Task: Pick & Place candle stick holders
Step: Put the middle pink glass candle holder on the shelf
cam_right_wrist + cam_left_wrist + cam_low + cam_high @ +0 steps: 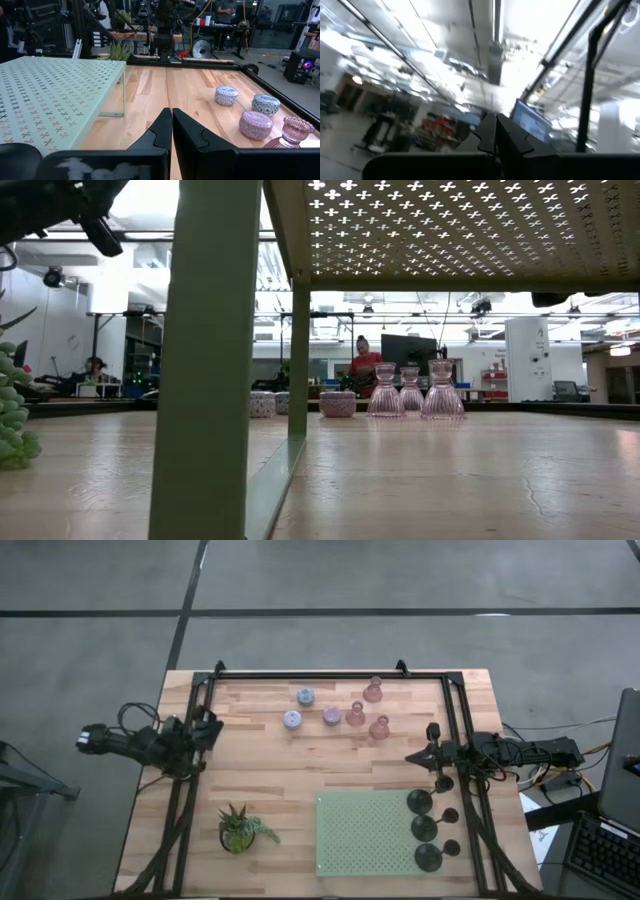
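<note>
Sitting in a loose cluster near the far edge of the table point(330, 765): three pink holders point(372, 690), bell-shaped and upright, with three short round holders point(305, 696) just beside them, pale blue and lilac. Standing apart from those, three black holders point(419, 803) lining up along the right-hand edge of the green perforated stand point(360, 830), round bases resting on or just at its rim. Judging from that, seeming about a third done: black ones apparently placed, the six pink and pale ones waiting to be carried over.

Hanging at the table's right edge, right gripper point(171, 131) pointing across the wood toward the cluster, fingers pressing together on nothing. Moving at the left edge, left gripper point(496, 142) tilting up toward the ceiling, fingers likewise meeting and carrying nothing.

Standing near the front left, well apart from everything, a small potted plant point(240, 828), taking no part in the job.
</note>
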Action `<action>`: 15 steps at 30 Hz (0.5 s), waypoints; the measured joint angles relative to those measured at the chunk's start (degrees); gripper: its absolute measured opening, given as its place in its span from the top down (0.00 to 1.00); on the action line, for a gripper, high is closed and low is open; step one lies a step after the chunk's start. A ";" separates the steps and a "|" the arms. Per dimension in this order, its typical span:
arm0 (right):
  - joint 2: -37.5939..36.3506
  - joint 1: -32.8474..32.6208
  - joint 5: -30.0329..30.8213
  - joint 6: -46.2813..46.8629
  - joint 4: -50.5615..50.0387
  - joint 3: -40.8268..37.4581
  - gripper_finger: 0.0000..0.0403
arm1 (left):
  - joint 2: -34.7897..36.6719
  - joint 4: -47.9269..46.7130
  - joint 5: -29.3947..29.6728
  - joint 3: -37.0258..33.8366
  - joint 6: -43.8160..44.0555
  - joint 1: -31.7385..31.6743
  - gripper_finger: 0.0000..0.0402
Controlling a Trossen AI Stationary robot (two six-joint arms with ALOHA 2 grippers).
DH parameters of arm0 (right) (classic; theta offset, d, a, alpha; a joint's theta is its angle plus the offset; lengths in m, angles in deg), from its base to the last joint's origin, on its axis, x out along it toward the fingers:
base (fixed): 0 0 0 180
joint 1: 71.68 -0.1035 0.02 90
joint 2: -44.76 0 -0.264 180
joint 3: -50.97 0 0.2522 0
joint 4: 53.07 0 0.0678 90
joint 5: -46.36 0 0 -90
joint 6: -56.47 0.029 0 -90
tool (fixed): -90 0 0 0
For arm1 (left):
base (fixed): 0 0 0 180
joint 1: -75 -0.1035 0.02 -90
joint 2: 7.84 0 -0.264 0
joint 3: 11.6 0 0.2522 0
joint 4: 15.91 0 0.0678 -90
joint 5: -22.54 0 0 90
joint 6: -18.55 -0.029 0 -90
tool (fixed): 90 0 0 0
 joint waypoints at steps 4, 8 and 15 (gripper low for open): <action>0.00 0.00 0.01 0.00 0.00 0.00 0.98 | -1.41 0.10 -0.52 0.00 3.96 -0.02 0.97; 0.00 0.00 0.00 0.00 0.00 0.00 0.98 | -7.19 -0.41 -1.45 1.37 6.77 -0.24 0.97; 0.00 0.00 0.01 0.01 0.00 0.00 0.98 | -26.08 -5.69 -1.30 13.52 6.53 -1.51 0.97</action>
